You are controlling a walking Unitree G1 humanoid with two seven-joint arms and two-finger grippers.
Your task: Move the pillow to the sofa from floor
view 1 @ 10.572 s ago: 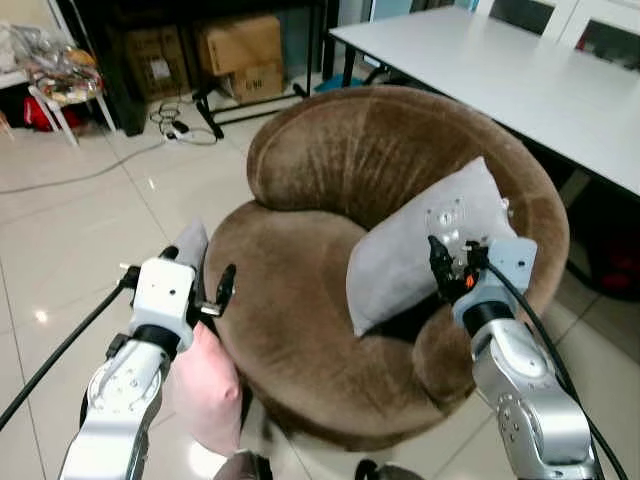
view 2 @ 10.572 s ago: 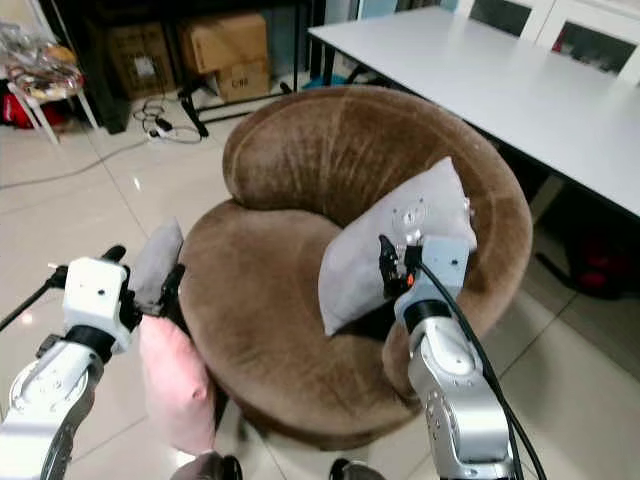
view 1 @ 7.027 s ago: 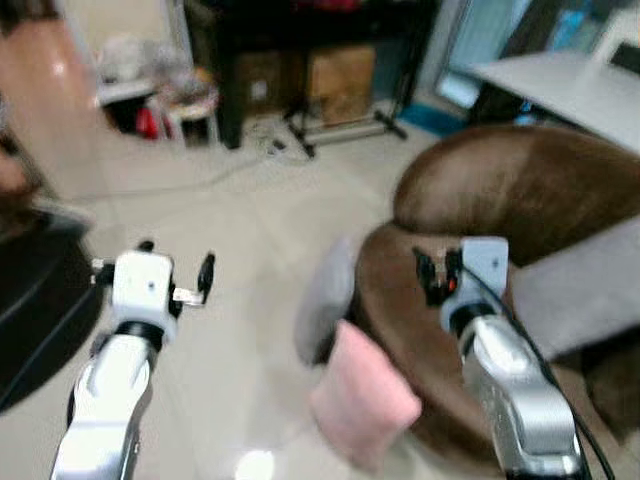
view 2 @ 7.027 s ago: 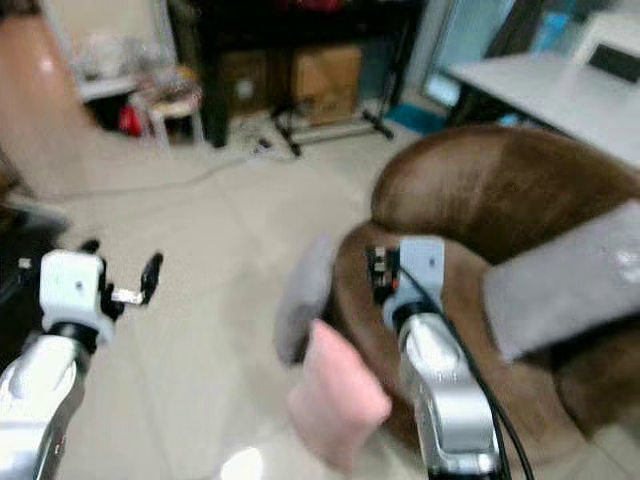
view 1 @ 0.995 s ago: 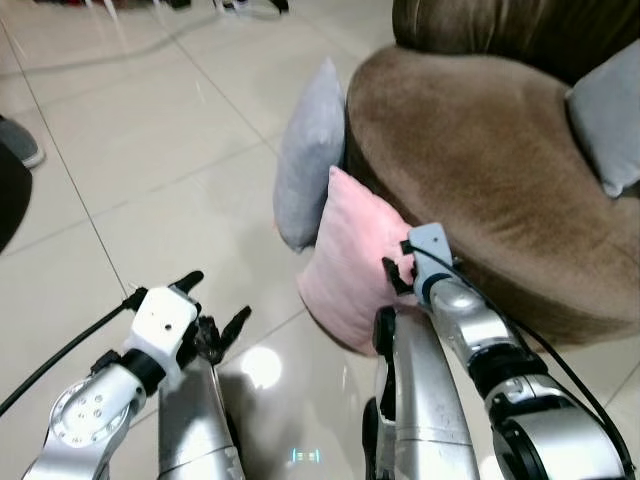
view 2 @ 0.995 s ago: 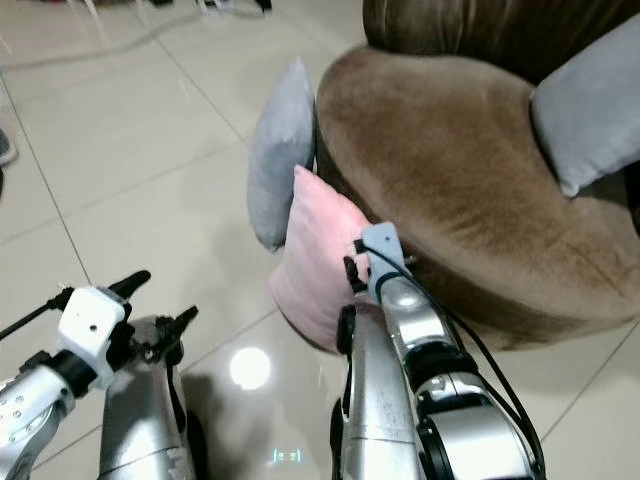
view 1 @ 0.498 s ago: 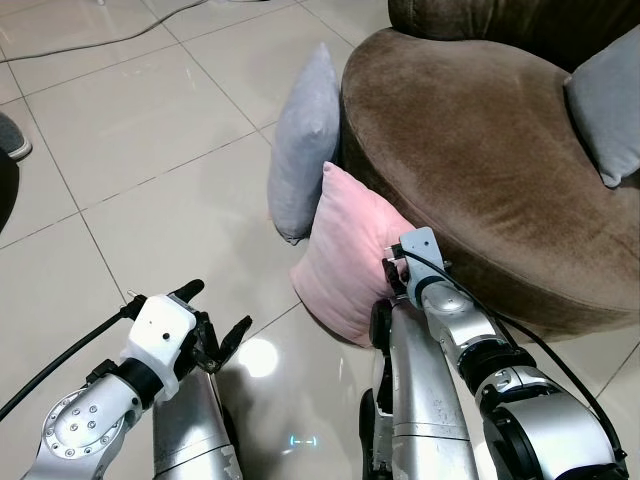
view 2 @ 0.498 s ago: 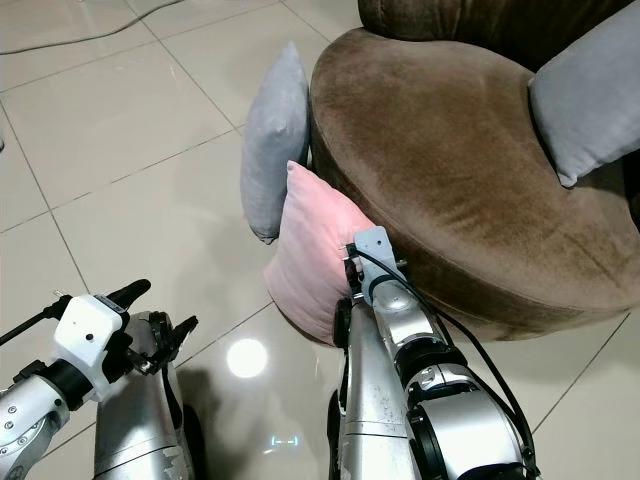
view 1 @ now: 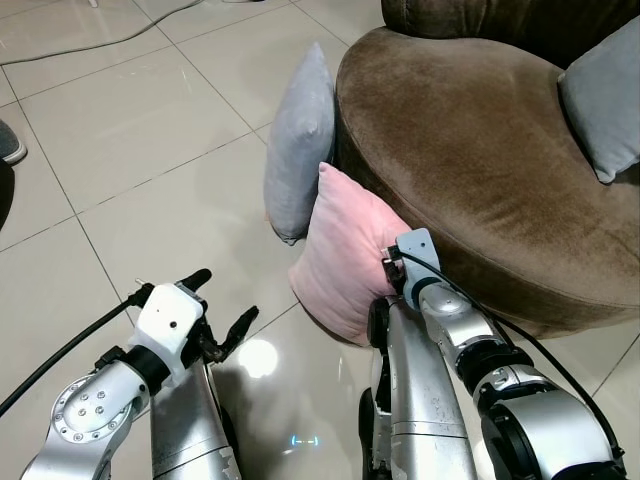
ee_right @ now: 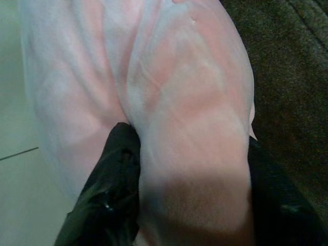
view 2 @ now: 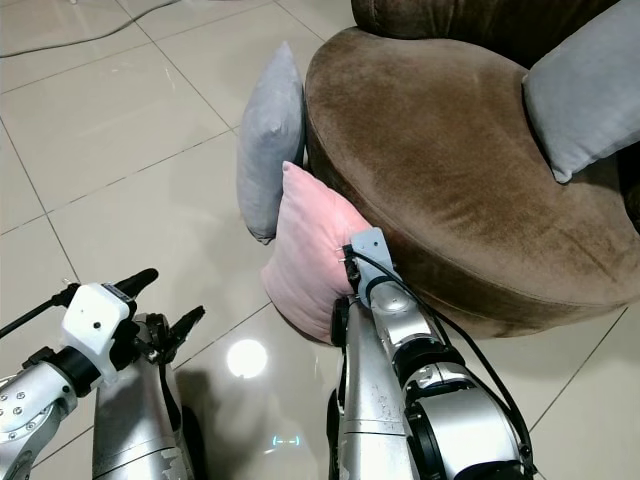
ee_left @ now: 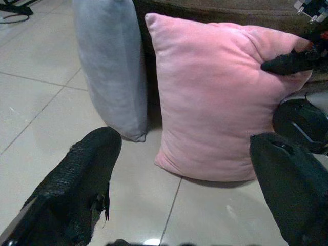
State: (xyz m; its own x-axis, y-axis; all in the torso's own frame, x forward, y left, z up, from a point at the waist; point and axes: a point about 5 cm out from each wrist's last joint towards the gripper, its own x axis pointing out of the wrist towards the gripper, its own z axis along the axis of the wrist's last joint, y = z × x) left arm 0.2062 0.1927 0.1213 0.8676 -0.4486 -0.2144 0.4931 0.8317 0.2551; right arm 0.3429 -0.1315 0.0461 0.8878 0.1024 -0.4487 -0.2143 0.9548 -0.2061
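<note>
A pink pillow (view 1: 345, 255) stands on its edge on the tiled floor, leaning against the round brown sofa (view 1: 470, 140). My right gripper (view 1: 388, 262) is at the pillow's upper right edge. In the right wrist view its fingers (ee_right: 120, 154) are closed on either side of the creased pink fabric (ee_right: 189, 77), touching it. One black finger (ee_left: 287, 61) lies across the pillow's face. My left gripper (view 1: 222, 302) hangs open low over the floor, left of the pillow and apart from it.
A grey pillow (view 1: 298, 140) stands on the floor behind the pink one, also against the sofa. Another grey pillow (view 1: 605, 100) rests on the sofa seat at the right. A shoe (view 1: 8, 140) lies at the far left. Open tiles spread to the left.
My right gripper has come down a long way and closed on the pink pillow's edge. The left gripper has come down a long way too. The view has shifted a lot.
</note>
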